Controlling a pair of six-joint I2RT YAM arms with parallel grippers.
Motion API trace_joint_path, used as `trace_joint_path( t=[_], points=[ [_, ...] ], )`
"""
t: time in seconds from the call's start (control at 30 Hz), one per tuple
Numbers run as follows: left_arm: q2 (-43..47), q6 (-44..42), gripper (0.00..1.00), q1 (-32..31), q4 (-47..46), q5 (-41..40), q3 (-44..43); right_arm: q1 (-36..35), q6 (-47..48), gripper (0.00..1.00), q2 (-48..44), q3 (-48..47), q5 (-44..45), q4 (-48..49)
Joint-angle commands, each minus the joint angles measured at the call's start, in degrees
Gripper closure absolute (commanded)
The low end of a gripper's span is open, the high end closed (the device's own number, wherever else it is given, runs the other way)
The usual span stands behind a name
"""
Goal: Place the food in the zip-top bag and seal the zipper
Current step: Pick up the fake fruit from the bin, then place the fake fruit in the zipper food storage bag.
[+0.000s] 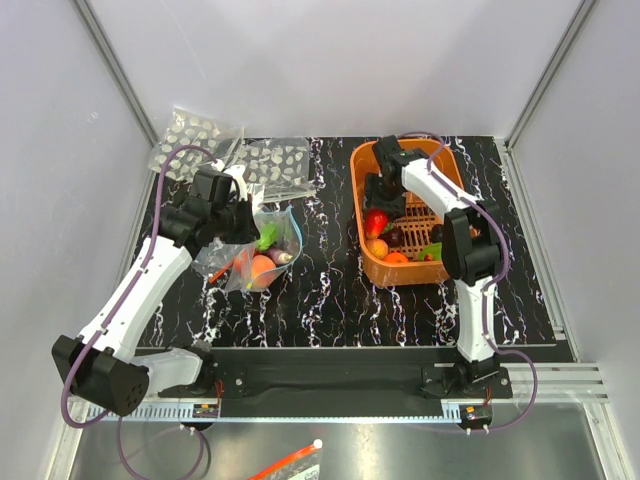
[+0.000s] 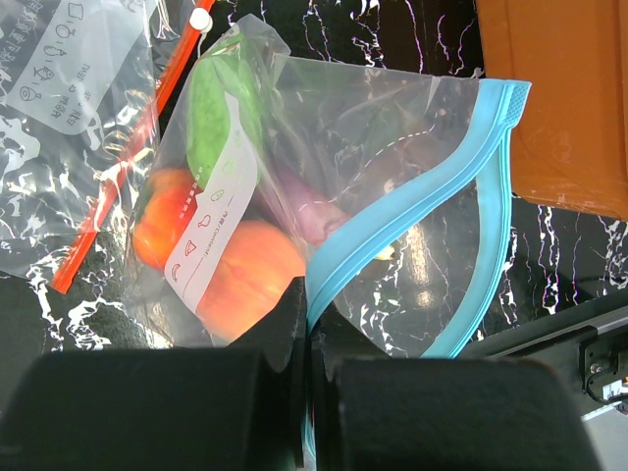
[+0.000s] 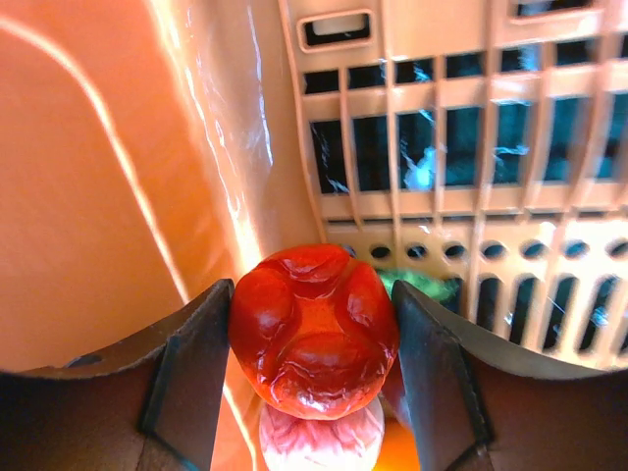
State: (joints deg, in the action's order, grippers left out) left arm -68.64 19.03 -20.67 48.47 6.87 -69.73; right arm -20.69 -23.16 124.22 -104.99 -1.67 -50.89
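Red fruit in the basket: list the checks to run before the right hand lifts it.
1. The red fruit sits centred in the right hand: ok.
2. Grip on it firm: cannot tell.
3. The left hand is shut on the zip-top bag at the zipper: ok.
4. Bag mouth open: ok.
5. Lift path clear of the basket wall: cannot tell.

Plain white walls (image 1: pixel 330 60) enclose a black marbled tabletop (image 1: pixel 330 290).

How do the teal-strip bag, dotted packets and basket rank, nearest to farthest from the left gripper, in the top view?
1. Teal-strip bag, pinched in the left gripper.
2. Dotted packets, just behind it.
3. Basket, across to the right.
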Motion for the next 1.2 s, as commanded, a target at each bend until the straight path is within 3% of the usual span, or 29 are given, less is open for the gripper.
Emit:
trace_joint_path(
  t=[0.0, 0.43, 0.67, 0.87, 1.17],
  points=[
    [1.1, -0.2, 1.00, 0.2, -1.0, -0.9, -1.5, 0.4, 1.4, 0.42, -7.8, -4.2, 3.3, -3.5],
    [0.9, 0.9, 1.00, 0.3, -0.7, 0.8, -2.5, -2.7, 0.2, 0.48, -23.5, -10.7, -3.0, -9.8],
    [-1.9, 2.3, 1.00, 0.2, 0.5, 3.3, -7.7, -14.2, -3.5, 0.46, -21.7, -21.7, -4.5, -12.5],
    [-5.2, 6.4, 1.00, 0.2, 2.1, 8.8, -12.5, -19.9, -8.1, 0.49, -21.7, -18.0, -5.1, -3.0],
    [-5.6, 12.2, 1.00, 0.2, -1.4, 15.7, -11.2, -24.3, -6.1, 0.49, -17.7, -19.2, -2.8, 0.4]
  ],
)
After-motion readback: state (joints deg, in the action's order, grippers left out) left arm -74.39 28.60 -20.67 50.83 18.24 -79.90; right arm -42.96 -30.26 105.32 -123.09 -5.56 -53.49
